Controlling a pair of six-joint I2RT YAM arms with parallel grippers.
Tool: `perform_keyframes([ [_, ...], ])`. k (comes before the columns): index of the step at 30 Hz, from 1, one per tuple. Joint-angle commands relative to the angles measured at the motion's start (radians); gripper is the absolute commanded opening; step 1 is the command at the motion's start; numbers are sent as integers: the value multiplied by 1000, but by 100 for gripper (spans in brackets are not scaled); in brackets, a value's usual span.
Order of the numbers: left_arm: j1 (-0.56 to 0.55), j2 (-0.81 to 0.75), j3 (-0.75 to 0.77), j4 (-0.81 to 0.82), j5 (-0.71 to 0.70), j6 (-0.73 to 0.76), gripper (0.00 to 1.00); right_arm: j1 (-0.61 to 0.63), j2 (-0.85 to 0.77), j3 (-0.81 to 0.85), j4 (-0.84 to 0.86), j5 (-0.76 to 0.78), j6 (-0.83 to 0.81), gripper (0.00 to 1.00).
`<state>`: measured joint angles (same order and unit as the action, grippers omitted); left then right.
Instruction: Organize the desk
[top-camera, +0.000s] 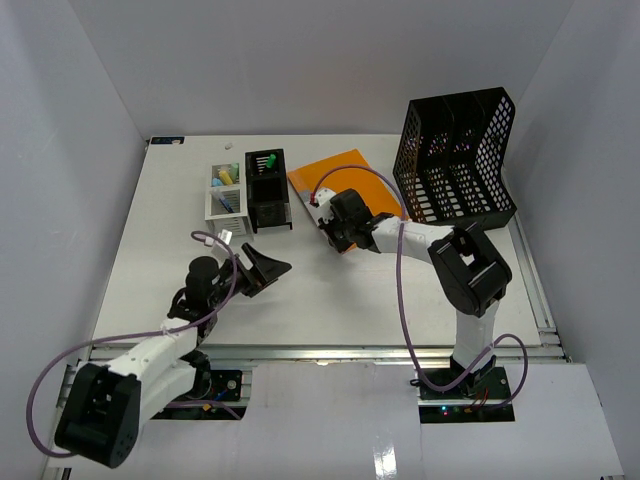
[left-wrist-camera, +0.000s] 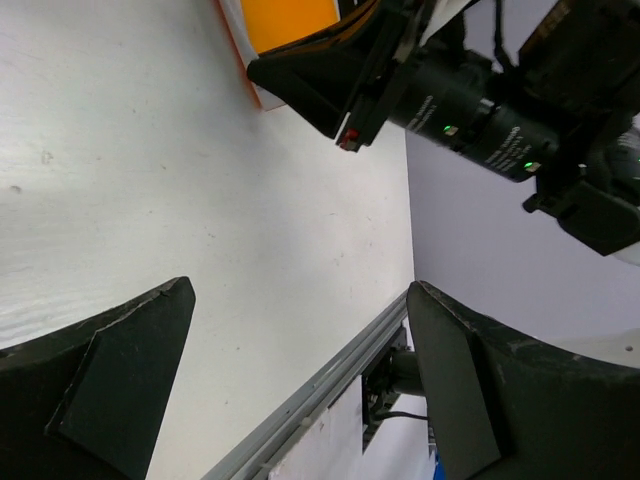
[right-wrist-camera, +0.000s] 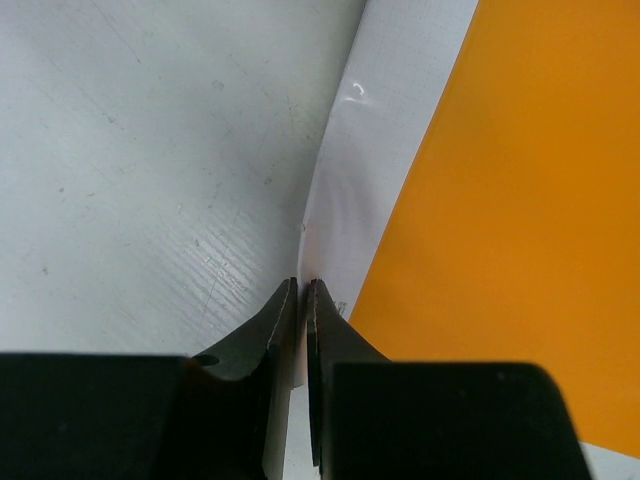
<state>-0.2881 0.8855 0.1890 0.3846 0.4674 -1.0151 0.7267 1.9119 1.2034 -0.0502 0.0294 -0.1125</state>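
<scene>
The desk (top-camera: 330, 300) spanned the floor between the white walls (top-camera: 60, 150), its metal rail (top-camera: 330, 350) running along the near edge above both arm bases.

1. An orange folder (top-camera: 335, 172) with a white border lay flat on the far half of the desk, slightly right of centre.
2. A black file rack (top-camera: 455, 150) stood upright at the far right corner of the desk.
3. A black pen holder (top-camera: 266, 190) stood on the far half of the desk, left of centre. A white organiser (top-camera: 224, 195) holding small coloured items touched its left side.
4. The right gripper (right-wrist-camera: 303, 288) reached over the middle of the desk. Its fingers were pressed nearly together, pinching the white border of the folder at the folder's near edge.
5. The left gripper (top-camera: 268, 268) hovered above the near left part of the desk, fingers spread wide with nothing between them. Bare desk surface showed in the gap in the left wrist view
</scene>
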Motion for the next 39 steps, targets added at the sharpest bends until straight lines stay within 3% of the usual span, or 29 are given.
perform_keyframes([
  [1, -88, 126, 72, 123, -152, -18, 98, -19, -45, -15, -88, -205, 70, 8],
  [9, -223, 387, 226, 162, -362, -49, 98, -31, -104, -35, -92, -322, 105, 8],
  [14, -271, 569, 349, 172, -419, -67, 95, -36, -127, -51, -92, -373, 105, 8],
  [19, -294, 678, 442, 130, -497, -85, 83, -39, -156, -69, -89, -408, 105, 8],
  [22, -308, 715, 480, 87, -546, -88, 82, -46, -175, -78, -86, -426, 105, 8],
  [30, -310, 819, 537, 79, -552, -139, 80, -52, -208, -96, -72, -468, 129, 8],
  [39, -320, 936, 630, 150, -510, -189, 60, -53, -247, -121, -60, -488, 131, 8],
])
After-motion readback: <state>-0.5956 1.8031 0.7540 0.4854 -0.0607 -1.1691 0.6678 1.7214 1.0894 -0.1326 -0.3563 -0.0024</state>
